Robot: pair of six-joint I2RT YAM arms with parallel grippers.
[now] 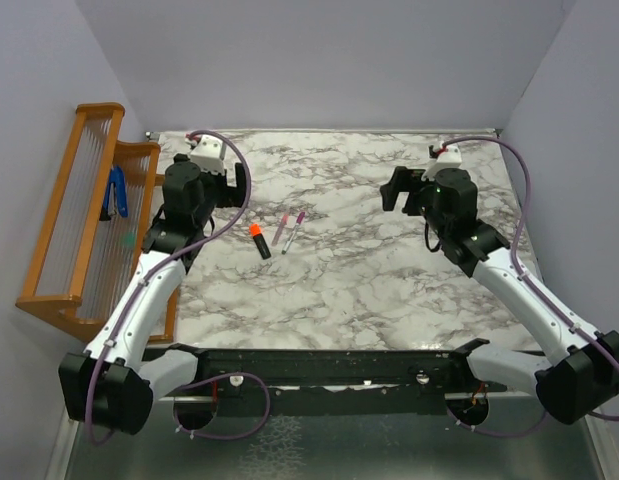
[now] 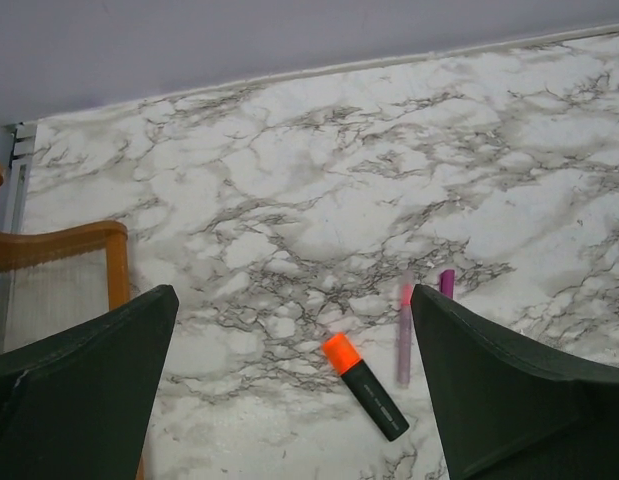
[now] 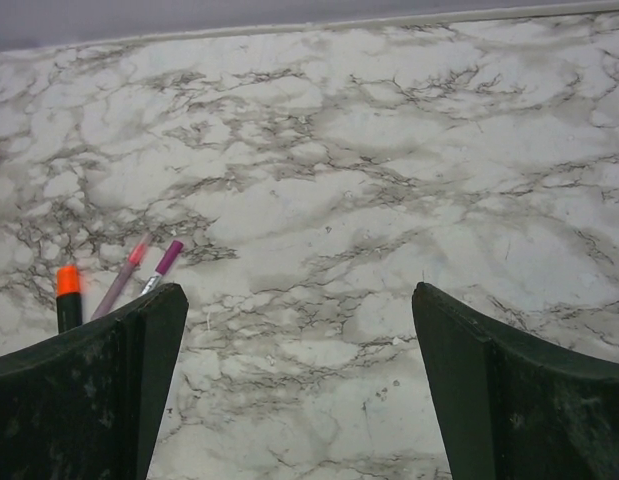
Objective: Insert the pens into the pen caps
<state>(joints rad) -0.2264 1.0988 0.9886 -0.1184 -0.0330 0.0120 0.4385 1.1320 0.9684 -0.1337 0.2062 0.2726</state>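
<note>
Both arms hang above the worktop (image 1: 389, 290) with nothing held. The left pincer (image 1: 232, 186) and right pincer (image 1: 393, 189) are each spread wide, probably so that either can drop over a pen.

All three pens lie flat at left-centre, closer to the left arm. The black marker (image 1: 262, 246) runs diagonally, its orange cap (image 1: 256, 229) pointing far-left. Just beside it the pinkish pen (image 1: 279, 233) and greyish pen (image 1: 292, 235) lie near-parallel and lean the other way, with the pink cap (image 1: 286, 215) and magenta cap (image 1: 300, 215) pointing far-right. The three plain ends therefore converge toward the arms. Each cap appears to sit on its pen's end, though whether it is fully pressed home cannot be told.
</note>
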